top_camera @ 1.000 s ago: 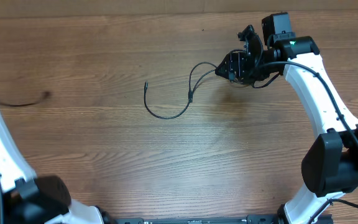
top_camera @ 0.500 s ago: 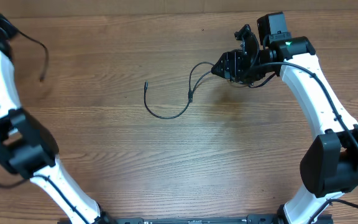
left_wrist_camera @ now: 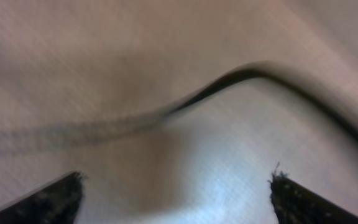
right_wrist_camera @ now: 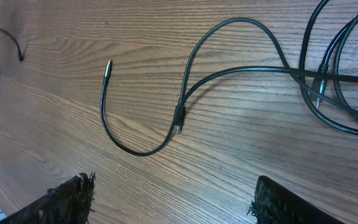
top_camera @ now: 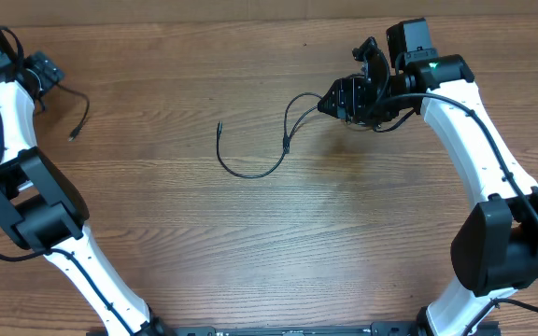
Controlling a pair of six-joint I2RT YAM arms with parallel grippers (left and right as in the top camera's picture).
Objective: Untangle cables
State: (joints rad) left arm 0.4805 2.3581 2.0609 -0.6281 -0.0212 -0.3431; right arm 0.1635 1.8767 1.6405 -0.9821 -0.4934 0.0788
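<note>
Left gripper (top_camera: 47, 75) in the upper left corner, jaws wide open, one loose cable (top_camera: 84, 107) on the table (top_camera: 250, 261) just beside it. Right gripper (top_camera: 342, 99) at upper right, jaws apart and empty, over a cable tangle (right_wrist_camera: 319, 74); one looped cable (right_wrist_camera: 138, 153) runs to centre, strand count in the tangle unclear

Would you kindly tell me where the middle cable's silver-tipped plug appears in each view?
Overhead: silver-tipped plug left of centre, upper half.
Left wrist: not in it.
Right wrist: upper left.
Shared landmark: the black plug right of it, overhead and right wrist.
</note>
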